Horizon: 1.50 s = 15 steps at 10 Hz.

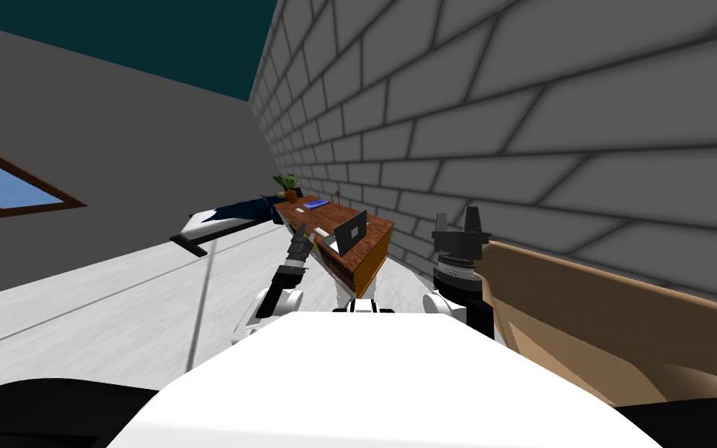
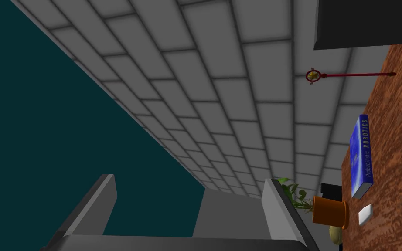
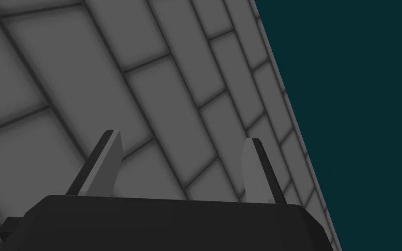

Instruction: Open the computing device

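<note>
Nearest, on the right: the right gripper (image 1: pixel 464 220) is raised beside a tan piece of furniture (image 1: pixel 621 311). Its fingers (image 3: pixel 108 165) are apart and hold nothing. It is probably held high to keep clear of the working arm.

Left of it and slightly farther: the left gripper (image 1: pixel 301 233) is at the near left edge of the desk (image 1: pixel 379 226). Its fingers (image 2: pixel 278 205) are also apart, with nothing between them. The hand is rolled and aimed along the desk top toward the far end, not at the computer. It therefore seems to be approaching and is not yet lined up for contact.

On the near half of the desk, right of the left gripper and apart from it: the laptop (image 1: pixel 351 231), the thing to be opened. A dark panel stands up from the wooden top, which suggests a lid already partly raised. How far it is raised cannot be told. The spread fingers suit hooking or pushing the lid's free edge.

Farther along the desk: a blue book (image 2: pixel 360 157) lies flat, and a thin red wand (image 2: pixel 348 75) stands upright closer to the brick wall (image 1: pixel 505 117). Both are well apart from the laptop and unlikely to obstruct the lid.

At the far end: a small white object (image 2: pixel 365 214) and a plant in an orange pot (image 2: pixel 328 212).
</note>
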Motion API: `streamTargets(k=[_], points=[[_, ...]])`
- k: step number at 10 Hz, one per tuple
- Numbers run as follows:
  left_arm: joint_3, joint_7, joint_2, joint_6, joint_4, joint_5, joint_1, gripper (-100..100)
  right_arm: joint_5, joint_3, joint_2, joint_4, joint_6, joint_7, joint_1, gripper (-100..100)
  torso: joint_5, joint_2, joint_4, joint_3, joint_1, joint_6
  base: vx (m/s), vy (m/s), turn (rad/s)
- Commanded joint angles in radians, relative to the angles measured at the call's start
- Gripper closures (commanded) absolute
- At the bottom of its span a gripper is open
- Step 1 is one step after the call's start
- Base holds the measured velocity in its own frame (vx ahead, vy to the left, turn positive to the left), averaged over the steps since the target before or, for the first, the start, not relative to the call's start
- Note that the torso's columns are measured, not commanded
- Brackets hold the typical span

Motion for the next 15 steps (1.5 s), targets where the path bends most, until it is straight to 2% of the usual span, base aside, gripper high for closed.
streamTargets(k=[1, 4, 7, 15], points=[[-0.002, 0.002, 0.040, 0.045, 0.028, -0.012, -0.020, -100, 0.000, 0.000, 0.000, 0.000, 0.000, 0.000, 0.000, 0, 0.000, 0.000, 0.000, 0.000, 0.000, 0.000, -0.006, -0.013, -0.108], [-0.004, 0.005, 0.097, 0.102, 0.059, -0.027, -0.043, -100, 0.000, 0.000, 0.000, 0.000, 0.000, 0.000, 0.000, 0, 0.000, 0.000, 0.000, 0.000, 0.000, 0.000, -0.006, -0.013, -0.140], [-0.007, 0.009, 0.180, 0.172, 0.097, -0.045, -0.072, -100, 0.000, 0.000, 0.000, 0.000, 0.000, 0.000, 0.000, 0, 0.000, 0.000, 0.000, 0.000, 0.000, 0.000, -0.006, -0.016, -0.160], [-0.012, 0.015, 0.317, 0.299, 0.168, -0.078, -0.124, -100, 0.000, 0.000, 0.000, 0.000, 0.000, 0.000, 0.000, 0, 0.000, 0.000, 0.000, 0.000, 0.000, 0.000, -0.004, -0.012, -0.112]])
